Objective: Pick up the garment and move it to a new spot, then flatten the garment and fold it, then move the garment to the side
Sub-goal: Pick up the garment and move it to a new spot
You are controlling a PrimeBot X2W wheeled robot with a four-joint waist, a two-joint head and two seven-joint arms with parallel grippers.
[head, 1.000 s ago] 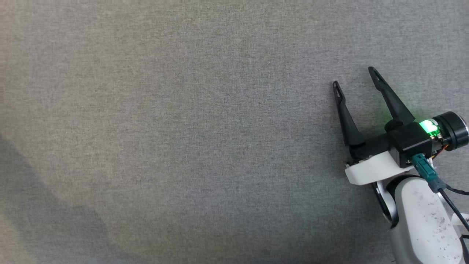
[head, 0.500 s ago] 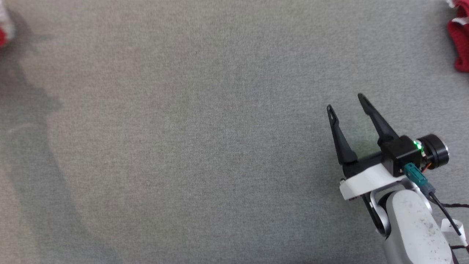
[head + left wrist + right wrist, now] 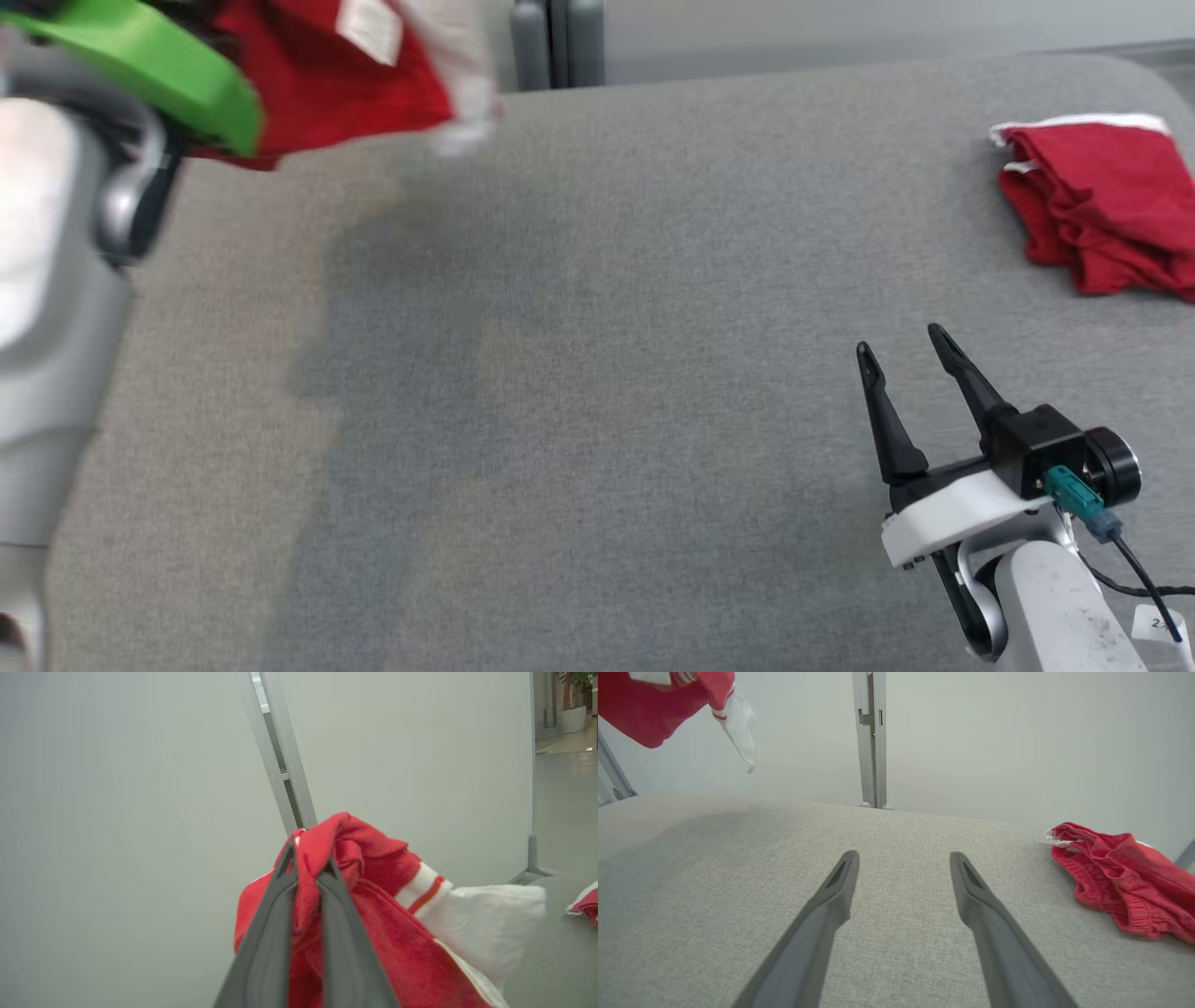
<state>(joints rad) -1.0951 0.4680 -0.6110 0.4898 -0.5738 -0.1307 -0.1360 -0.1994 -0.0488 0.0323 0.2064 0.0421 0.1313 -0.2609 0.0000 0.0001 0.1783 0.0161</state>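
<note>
A red fabric garment with white trim (image 3: 373, 933) is gripped in the clenched left claw (image 3: 309, 856), with a bunched fold pinched between its two dark fingers. The garment is held raised above the far left part of the grey fabric-covered table (image 3: 597, 373), clear of its surface, and a white part is seen hanging down. The right claw (image 3: 900, 342) is released, with its fingers spread apart over the table's near right part. A second crumpled red garment (image 3: 1102, 205) is seen lying at the table's far right edge.

Grey fabric surface (image 3: 597, 373) meets a pale wall (image 3: 1017, 742) (split by a metal post (image 3: 871, 742)).
</note>
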